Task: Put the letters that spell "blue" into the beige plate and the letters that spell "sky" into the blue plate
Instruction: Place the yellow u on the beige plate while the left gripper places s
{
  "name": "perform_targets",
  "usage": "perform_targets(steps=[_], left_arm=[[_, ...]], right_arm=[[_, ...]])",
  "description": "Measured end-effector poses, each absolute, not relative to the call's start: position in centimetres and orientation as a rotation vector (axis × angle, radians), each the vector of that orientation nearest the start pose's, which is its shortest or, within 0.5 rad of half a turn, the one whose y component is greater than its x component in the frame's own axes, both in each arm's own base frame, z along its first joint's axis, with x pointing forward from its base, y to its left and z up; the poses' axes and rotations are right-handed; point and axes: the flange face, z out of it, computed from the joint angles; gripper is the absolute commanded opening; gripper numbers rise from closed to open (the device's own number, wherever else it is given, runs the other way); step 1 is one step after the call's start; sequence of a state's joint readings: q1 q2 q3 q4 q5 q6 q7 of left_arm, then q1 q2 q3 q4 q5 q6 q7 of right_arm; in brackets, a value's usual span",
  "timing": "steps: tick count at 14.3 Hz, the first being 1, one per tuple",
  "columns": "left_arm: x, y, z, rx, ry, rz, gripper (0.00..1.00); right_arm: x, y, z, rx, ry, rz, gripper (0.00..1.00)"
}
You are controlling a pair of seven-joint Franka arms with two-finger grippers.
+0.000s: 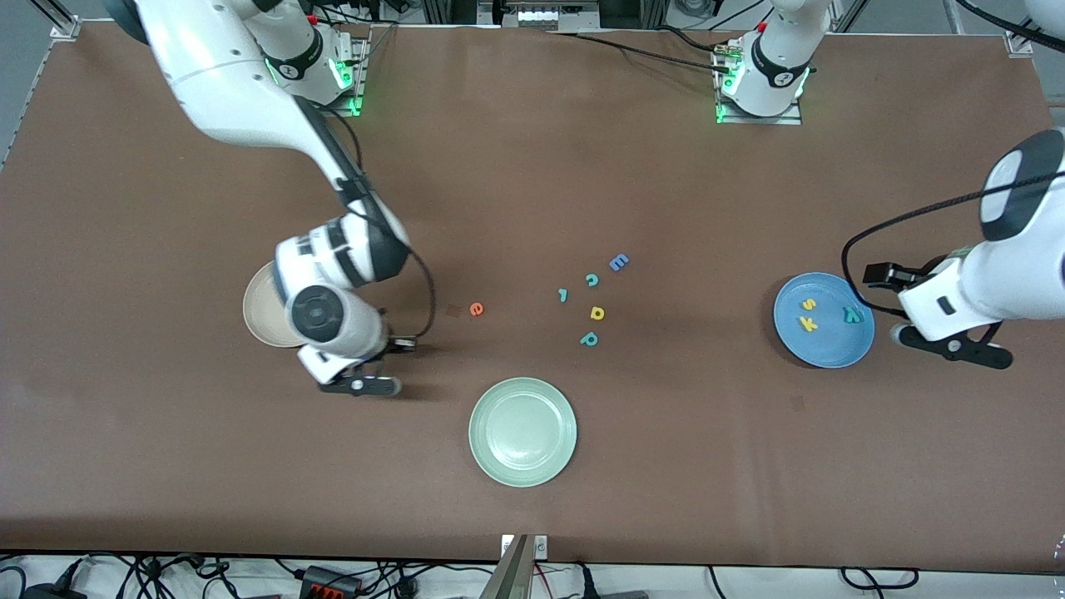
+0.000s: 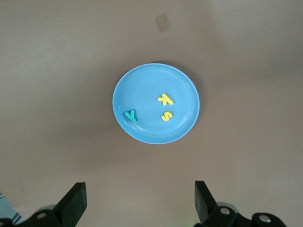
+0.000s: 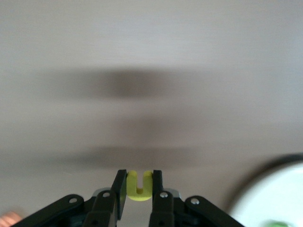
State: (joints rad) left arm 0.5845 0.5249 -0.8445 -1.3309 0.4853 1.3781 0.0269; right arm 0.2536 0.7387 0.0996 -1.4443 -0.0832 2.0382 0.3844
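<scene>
Half the beige plate [image 1: 260, 309] is hidden under the right arm; right gripper [image 3: 139, 188] beside it pinches yellow "u" [image 3: 139, 187]. Left gripper [image 2: 140, 201], wide open, empty, hangs beside blue plate [image 1: 832, 345] w/ s, k, y.

Sky-blue plate [image 2: 156, 85] with yellow "s" [image 2: 166, 116], yellow "k" [image 2: 165, 99], teal "y" [image 2: 131, 115]; beige plate [image 1: 258, 312]; pale green plate [image 1: 522, 431]; orange "e" [image 1: 476, 309]; yellow "u" [image 3: 139, 185]; brown table [image 1: 166, 466]
</scene>
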Motion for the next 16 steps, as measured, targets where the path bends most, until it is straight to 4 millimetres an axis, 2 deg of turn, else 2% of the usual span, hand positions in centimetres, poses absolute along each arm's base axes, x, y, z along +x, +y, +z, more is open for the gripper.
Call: perform_targets(steps=[1, 3, 5, 7, 10, 12, 13, 14, 15, 16], left_arm=[[64.4, 0.0, 50.3, -2.958, 0.376, 0.424, 1.0], [64.2, 0.1, 54.5, -2.976, 0.351, 0.348, 1.0], [64.0, 0.0, 56.8, -2.986, 0.342, 0.297, 1.0], [64.0, -0.5, 57.0, -2.981, 0.348, 0.29, 1.0], [64.1, -2.3, 56.4, -2.966, 0.335, 0.311, 1.0], [64.1, -2.3, 56.2, -3.011, 0.272, 0.314, 1.0], [64.2, -1.6, 56.1, -3.04, 0.219, 0.302, 1.0], [64.2, -0.7, 56.0, -3.06, 0.163, 0.286, 1.0], [64.1, 0.0, 56.0, -3.082, 0.113, 0.263, 1.0], [64.0, 0.4, 56.0, -3.109, 0.069, 0.215, 1.0]], right_arm=[[66.8, 20.5, 24.7, -3.191, -0.008, 0.247, 0.07], [65.6, 17.4, 25.1, -3.192, -0.042, 0.302, 0.07], [64.1, 15.1, 24.8, -3.189, -0.085, 0.359, 0.07], [63.1, 12.3, 24.0, -3.178, -0.128, 0.416, 0.08], [61.9, 6.3, 22.3, -3.145, -0.159, 0.475, 0.08], [61.1, 4.1, 20.8, -3.134, -0.15, 0.466, 0.12], [60.6, 3.9, 20.1, -3.134, -0.148, 0.452, 0.19], [60.2, 3.8, 19.4, -3.134, -0.148, 0.436, 0.62], [59.9, 3.7, 19.0, -3.133, -0.146, 0.428, 1.0], [59.8, 3.6, 18.8, -3.133, -0.142, 0.425, 1.0]])
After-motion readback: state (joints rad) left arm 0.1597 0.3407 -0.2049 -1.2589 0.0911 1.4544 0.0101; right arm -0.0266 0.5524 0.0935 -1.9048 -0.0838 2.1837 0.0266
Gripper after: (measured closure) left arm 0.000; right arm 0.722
